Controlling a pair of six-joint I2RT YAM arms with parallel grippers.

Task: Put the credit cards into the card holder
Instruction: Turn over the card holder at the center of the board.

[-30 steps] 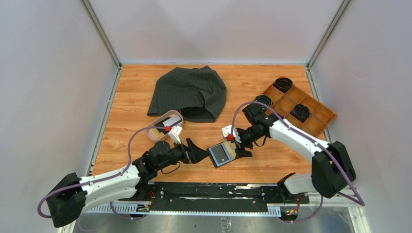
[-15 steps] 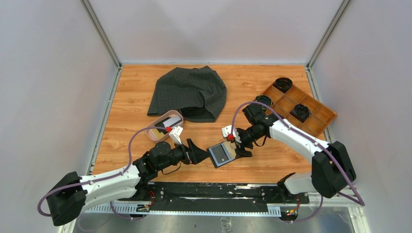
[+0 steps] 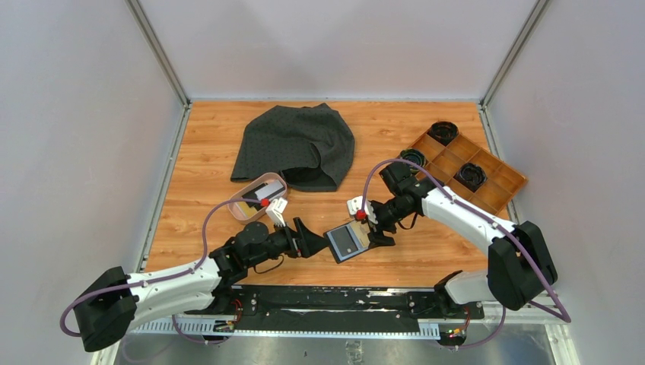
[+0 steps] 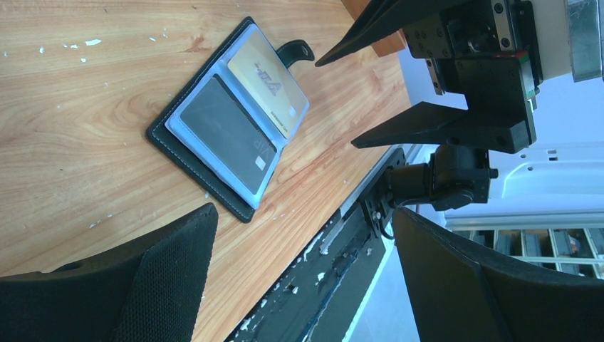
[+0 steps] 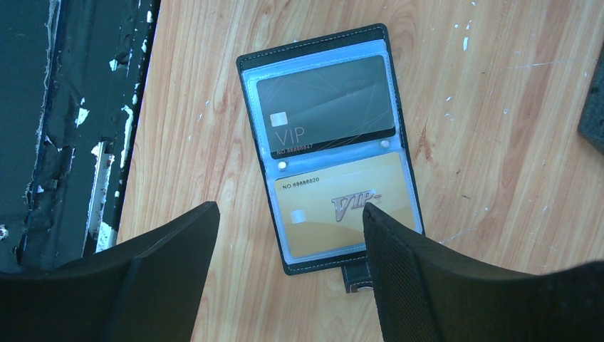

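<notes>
The card holder (image 3: 347, 242) lies open and flat on the table between my two grippers. A dark card (image 5: 324, 107) and a gold card (image 5: 342, 206) sit in its clear pockets, and its snap tab (image 5: 356, 278) sticks out past the gold card's end. The left wrist view shows the same holder (image 4: 184, 148) with its dark card (image 4: 224, 135) and gold card (image 4: 267, 78). My left gripper (image 3: 310, 239) hovers open just left of it, empty (image 4: 303, 221). My right gripper (image 3: 378, 232) hangs open over the holder's right end, also empty (image 5: 290, 214). More credit cards (image 3: 245, 205) rest in the pink dish.
The pink oval dish (image 3: 266, 181) stands left of centre, behind my left arm. A dark cloth (image 3: 297, 141) lies bunched at the back. A wooden compartment tray (image 3: 498, 182) with black round objects sits at the right. The table's near edge (image 4: 320, 242) runs close to the holder.
My left arm has crept very slightly toward the card holder. The holder, the cards and my right arm stay as they were.
</notes>
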